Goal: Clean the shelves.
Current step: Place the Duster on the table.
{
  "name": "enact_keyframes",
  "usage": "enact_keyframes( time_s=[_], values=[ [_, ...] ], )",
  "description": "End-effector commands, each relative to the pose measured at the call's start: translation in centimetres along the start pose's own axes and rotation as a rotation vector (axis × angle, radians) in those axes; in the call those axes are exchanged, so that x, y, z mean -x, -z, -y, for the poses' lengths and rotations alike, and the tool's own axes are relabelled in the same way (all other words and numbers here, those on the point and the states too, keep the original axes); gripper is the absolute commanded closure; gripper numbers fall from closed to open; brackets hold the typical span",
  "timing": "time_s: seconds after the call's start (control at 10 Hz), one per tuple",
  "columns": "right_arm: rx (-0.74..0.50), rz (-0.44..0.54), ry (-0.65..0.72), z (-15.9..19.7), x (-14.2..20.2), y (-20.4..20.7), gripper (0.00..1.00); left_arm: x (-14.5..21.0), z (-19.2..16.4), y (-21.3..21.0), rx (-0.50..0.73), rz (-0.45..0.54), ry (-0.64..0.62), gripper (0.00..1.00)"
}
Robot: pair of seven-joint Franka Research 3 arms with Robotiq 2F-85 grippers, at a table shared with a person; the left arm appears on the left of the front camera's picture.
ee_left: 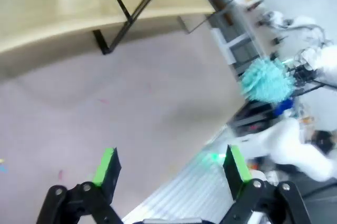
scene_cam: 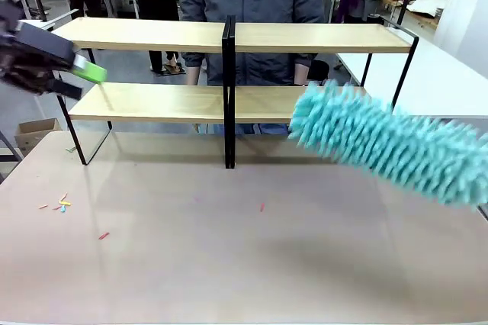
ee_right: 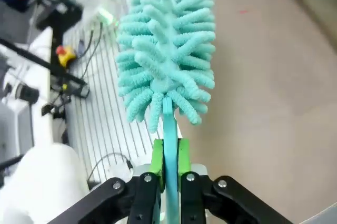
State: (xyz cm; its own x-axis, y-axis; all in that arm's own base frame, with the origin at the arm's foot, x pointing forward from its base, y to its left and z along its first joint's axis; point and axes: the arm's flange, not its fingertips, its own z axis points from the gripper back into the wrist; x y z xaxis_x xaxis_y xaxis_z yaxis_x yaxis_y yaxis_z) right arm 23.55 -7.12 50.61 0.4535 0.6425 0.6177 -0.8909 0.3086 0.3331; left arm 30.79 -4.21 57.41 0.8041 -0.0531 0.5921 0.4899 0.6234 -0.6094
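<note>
Right pincer (ee_right: 167, 155) clamps the duster (ee_right: 166, 50) handle, head ahead near the shelves (scene_cam: 229, 100); left pincer (ee_left: 171, 169) gapes empty. Thin handle could twist.

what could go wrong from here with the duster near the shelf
The right gripper pinches only the thin handle of the duster, so pushing the head against the shelves might twist it in the pads. A wide sweep could also knock the central post and shift the light rack. The person stands close behind it.
</note>
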Motion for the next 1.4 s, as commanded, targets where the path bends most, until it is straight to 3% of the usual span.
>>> enact_keyframes(
  time_s=[0.0,0.1,0.2,0.3,0.4,0.5,0.6,0.7,0.9,1.1,1.2,1.3],
  values=[
    [-0.040,-0.087,-0.101,3.6,-0.7,2.2,0.88,11.0,-7.7,3.1,0.267,0.098,-0.358,0.00],
    [-0.032,-0.112,-0.128,4.6,-1.1,3.1,0.88,11.9,-10.1,5.6,0.207,0.037,-0.484,0.00],
    [0.010,-0.132,-0.139,5.8,-1.5,3.5,0.88,13.0,-12.4,7.2,0.224,0.048,-0.607,0.00],
    [0.050,-0.155,-0.137,6.8,-1.6,3.8,0.88,14.2,-14.7,7.9,0.189,0.075,-0.642,0.00],
    [0.100,-0.186,-0.141,7.6,-1.6,4.3,0.88,16.4,-17.7,7.9,0.242,0.127,-0.657,0.00],
    [0.106,-0.199,-0.117,8.6,-1.4,4.8,0.88,18.7,-19.6,7.2,0.224,0.137,-0.532,0.00],
    [0.109,-0.184,-0.105,9.5,-1.0,5.5,0.88,19.2,-19.6,6.2,0.186,0.074,-0.444,0.00],
    [0.090,-0.184,-0.098,10.3,-0.8,6.0,0.88,8.1,-23.8,4.9,0.207,0.118,-0.666,0.00],
    [0.046,-0.231,-0.067,11.6,-0.6,6.6,0.88,8.1,-23.8,4.9,0.207,0.118,-0.666,0.00],
    [0.001,-0.342,-0.057,13.1,-0.4,7.0,0.88,8.1,-23.8,4.9,0.207,0.118,-0.666,0.00],
    [-0.004,-0.334,-0.058,13.6,-0.6,6.6,0.88,8.1,-23.8,4.9,0.207,0.118,-0.666,0.00],
    [0.007,-0.326,-0.052,14.2,-0.9,6.1,0.28,8.1,-23.8,4.9,0.207,0.118,-0.666,0.00]
  ],
)
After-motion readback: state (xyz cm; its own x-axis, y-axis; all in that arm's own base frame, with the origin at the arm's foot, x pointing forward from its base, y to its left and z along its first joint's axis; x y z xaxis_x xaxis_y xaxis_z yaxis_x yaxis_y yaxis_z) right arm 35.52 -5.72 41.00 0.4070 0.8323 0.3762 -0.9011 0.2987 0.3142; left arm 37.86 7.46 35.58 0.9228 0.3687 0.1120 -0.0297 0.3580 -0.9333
